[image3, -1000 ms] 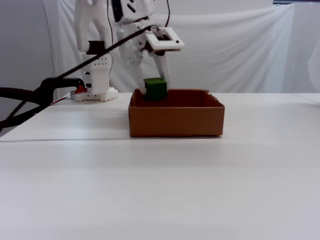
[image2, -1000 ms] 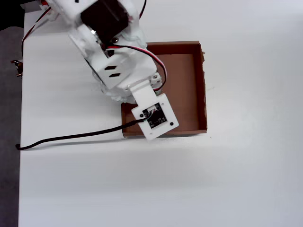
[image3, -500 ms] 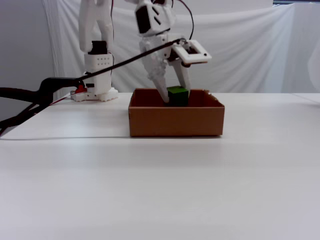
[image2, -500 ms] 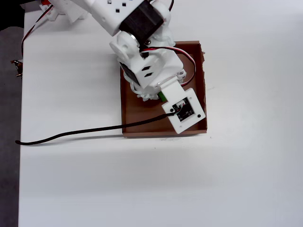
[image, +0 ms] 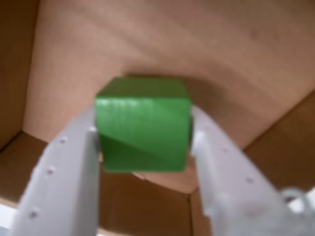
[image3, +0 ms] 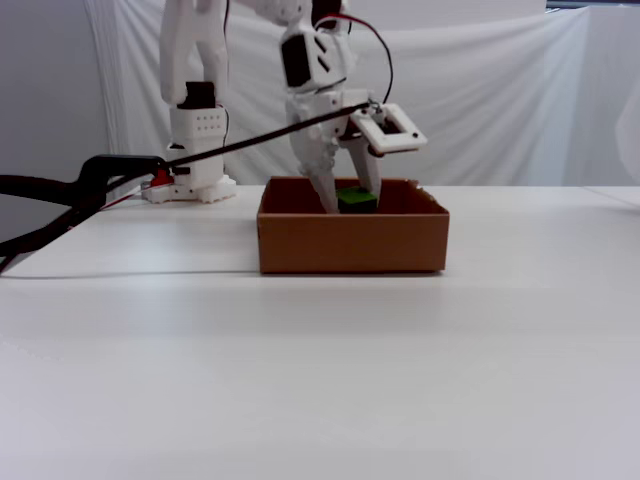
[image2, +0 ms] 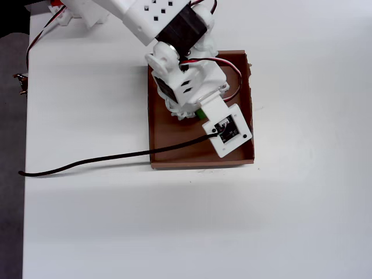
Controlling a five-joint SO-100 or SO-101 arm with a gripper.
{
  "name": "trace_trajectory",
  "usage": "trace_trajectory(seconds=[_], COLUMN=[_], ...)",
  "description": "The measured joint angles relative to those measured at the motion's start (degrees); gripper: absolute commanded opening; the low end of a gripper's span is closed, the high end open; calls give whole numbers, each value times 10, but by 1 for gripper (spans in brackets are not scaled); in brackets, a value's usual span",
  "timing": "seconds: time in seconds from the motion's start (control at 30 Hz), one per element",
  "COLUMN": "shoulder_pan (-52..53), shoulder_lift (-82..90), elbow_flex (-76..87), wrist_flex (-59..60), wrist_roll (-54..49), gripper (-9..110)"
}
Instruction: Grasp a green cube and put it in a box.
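While my white two-finger gripper (image: pixel 142 147) pinches the small matte green cube (image: pixel 142 129) by two opposite side faces, the wrist view puts it closest of all: the fingers (image: pixel 69 167) press flat against left and right faces, and a diagonal line of shade crosses the front. I judge the cube light and rigid, its matte skin giving decent friction, so a flat squeeze across parallel faces, as now, is the sound place to hold; a corner grip would likely let it twist.

Beyond the cube lies the brown cardboard floor of the shallow rectangular box (image: pixel 206 54), bare as far as I can see. From the fixed view the cube (image3: pixel 356 199) sits low between my fingers, partly sunk behind the box's front wall (image3: pixel 352 243); whether it touches the floor I cannot tell. Overhead, only a sliver of green (image2: pixel 200 113) shows under my wrist, inside the box's walls (image2: pixel 250 99) on the white table (image2: pixel 302 221).
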Motion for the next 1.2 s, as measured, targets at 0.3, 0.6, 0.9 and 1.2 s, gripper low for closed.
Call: trace_trajectory(seconds=[0.3, 0.6, 0.9, 1.2], shoulder_pan=[-5, -3, 86, 324], shoulder_lift=[0, 4, 127, 380], elbow_flex=[28, 29, 29, 74], wrist_flex=[-11, -11, -6, 234], wrist_roll=[0, 0, 20, 81], gripper=[12, 22, 22, 22])
